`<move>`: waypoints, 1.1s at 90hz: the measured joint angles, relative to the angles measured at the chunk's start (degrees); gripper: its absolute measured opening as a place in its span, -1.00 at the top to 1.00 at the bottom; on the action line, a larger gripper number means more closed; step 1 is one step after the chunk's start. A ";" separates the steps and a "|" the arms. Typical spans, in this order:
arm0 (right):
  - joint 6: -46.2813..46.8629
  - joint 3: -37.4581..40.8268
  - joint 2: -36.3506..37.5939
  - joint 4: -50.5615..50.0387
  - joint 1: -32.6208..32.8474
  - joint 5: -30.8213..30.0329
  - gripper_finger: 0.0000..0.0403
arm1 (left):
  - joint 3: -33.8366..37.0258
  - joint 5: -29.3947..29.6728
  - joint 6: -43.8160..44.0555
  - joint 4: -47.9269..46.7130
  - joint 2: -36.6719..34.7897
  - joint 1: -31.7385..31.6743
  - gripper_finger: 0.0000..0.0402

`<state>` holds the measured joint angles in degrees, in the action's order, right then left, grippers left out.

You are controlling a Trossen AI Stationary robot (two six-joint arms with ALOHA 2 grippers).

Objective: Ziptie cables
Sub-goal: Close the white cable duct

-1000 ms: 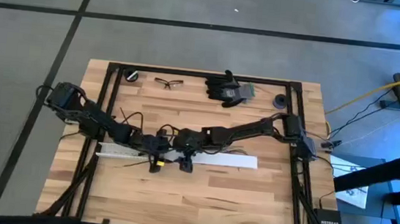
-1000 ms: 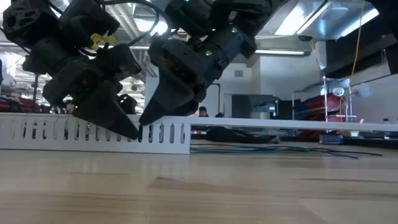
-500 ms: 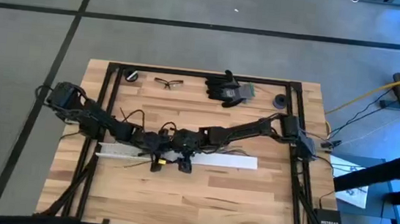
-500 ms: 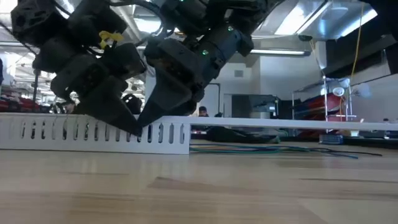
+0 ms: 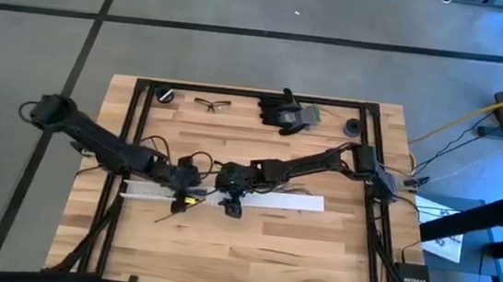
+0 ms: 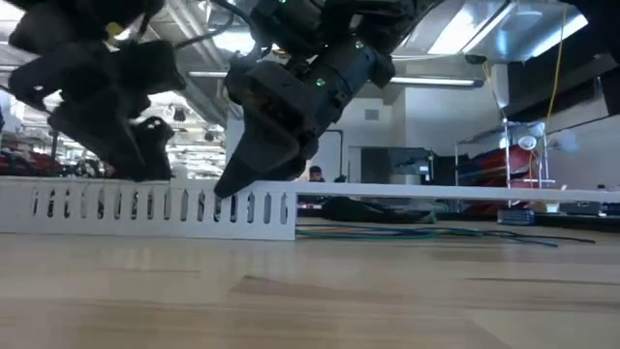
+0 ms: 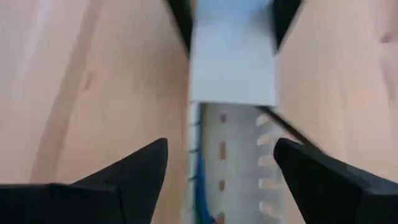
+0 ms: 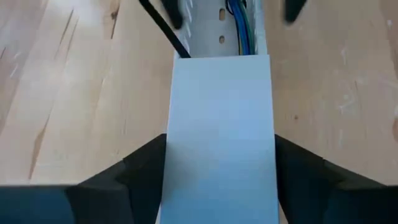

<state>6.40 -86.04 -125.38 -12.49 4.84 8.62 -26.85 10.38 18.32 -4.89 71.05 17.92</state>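
Observation:
A long white slotted channel (image 5: 154, 190) lies across the middle of the table, and a flat white cover (image 8: 221, 137) sits on its right stretch. Blue and greenish cables (image 8: 241, 18) run inside the uncovered channel (image 7: 236, 155). More thin cables (image 6: 426, 231) lie loose on the table behind it. My left gripper (image 5: 186, 198) hovers open above the slotted part, clear of it (image 6: 145, 165). My right gripper (image 5: 230, 200) is open, a finger on either side of the cover's end (image 6: 228, 186). I cannot tell whether they touch it.
Safety glasses (image 5: 211, 105), black gloves (image 5: 287, 113) and two small black round objects (image 5: 165, 96) (image 5: 353, 128) lie along the far edge. Black frame rails (image 5: 130, 148) run down both sides of the table. Bare wood lies near the front edge.
My left gripper has risen off the channel and drawn back toward the table's left edge, away from my right gripper. Its arm has swung out to the left.

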 joint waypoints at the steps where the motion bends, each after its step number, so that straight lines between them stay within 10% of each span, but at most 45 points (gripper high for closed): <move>1: -0.03 0.00 0.00 0.00 0.00 0.00 -0.16 | 0.46 -0.01 0.00 0.83 0.07 0.22 -0.43; 40: -0.60 0.17 -0.01 0.99 -0.02 -0.02 -0.16 | 11.78 3.16 0.55 23.83 1.55 1.50 -0.38; 99: 1.84 0.48 -0.44 5.44 0.09 -1.46 -0.16 | 12.41 3.51 -0.73 31.45 7.23 1.61 -0.01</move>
<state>8.24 -85.56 -125.82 -7.05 4.93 7.16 -14.44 13.89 17.58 26.56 78.28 19.53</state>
